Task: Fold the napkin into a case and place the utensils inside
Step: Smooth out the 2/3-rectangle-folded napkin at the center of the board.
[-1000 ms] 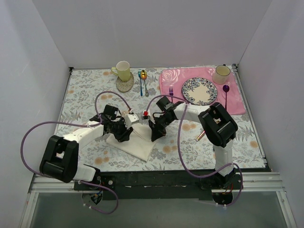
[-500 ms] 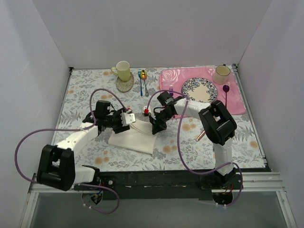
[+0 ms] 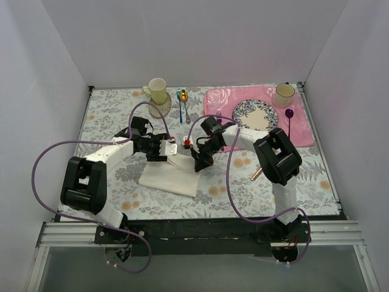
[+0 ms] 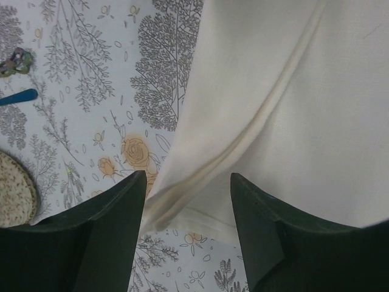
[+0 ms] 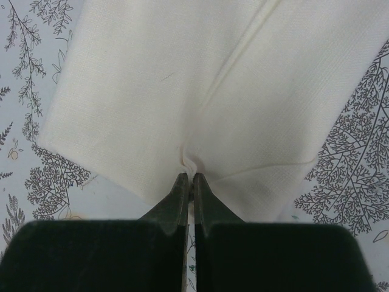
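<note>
Folded cream napkin (image 3: 171, 177) on floral tablecloth (image 3: 109, 115), right claw (image 5: 189, 177) pressed together, pinching a pucker at the cloth's edge, left claw (image 4: 187, 182) spread, hemmed corner below between its jaws

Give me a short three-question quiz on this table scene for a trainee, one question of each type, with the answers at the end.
1. True or false: the right claw is shut, pinching a fold of the plain cream-white cloth napkin.
2. Choose one. The left claw is: A) open, with the napkin's edge showing between its fingers; B) shut on a mug; C) out of every view.
3. Fill in the blank: the round blue-patterned plate sits on the pink rose-printed ____.

Key
1: true
2: A
3: placemat
</note>
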`<action>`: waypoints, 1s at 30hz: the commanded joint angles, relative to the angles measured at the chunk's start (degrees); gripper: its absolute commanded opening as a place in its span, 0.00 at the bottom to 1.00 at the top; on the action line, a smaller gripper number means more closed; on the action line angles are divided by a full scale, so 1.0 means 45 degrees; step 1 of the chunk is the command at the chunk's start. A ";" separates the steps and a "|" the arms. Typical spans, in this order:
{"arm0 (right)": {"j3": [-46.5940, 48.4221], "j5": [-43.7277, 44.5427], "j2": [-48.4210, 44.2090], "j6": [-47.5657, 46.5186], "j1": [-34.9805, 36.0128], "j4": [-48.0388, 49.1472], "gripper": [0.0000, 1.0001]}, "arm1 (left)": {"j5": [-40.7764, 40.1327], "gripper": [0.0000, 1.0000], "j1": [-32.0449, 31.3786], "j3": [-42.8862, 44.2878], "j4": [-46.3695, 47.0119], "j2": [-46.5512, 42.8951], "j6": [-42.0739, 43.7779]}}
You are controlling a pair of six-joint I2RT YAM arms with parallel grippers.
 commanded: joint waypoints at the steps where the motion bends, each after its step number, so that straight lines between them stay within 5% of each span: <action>1: 0.0153 0.0786 0.0433 -0.0396 -0.0079 -0.0473 0.01 | -0.0246 0.56 0.0073 0.0863 -0.1404 0.0521 0.1073; 5: 0.0153 0.0786 0.0452 -0.0396 -0.0079 -0.0493 0.01 | -0.0286 0.48 0.0073 0.1158 -0.1854 0.0795 0.1054; 11: 0.0270 0.0650 0.0394 -0.0162 -0.0177 -0.0473 0.01 | -0.0402 0.23 0.0073 0.0984 -0.2147 0.0678 0.0800; 21: 0.1363 -0.0014 -0.0016 0.0424 -0.0431 -0.0922 0.01 | -0.0735 0.03 0.0093 0.0144 -0.1015 0.0015 -0.0391; 30: 0.1774 -0.0386 -0.0583 0.0736 -0.0451 -0.1450 0.01 | -0.0208 0.00 0.0073 -0.0188 -0.0839 -0.1195 -0.1719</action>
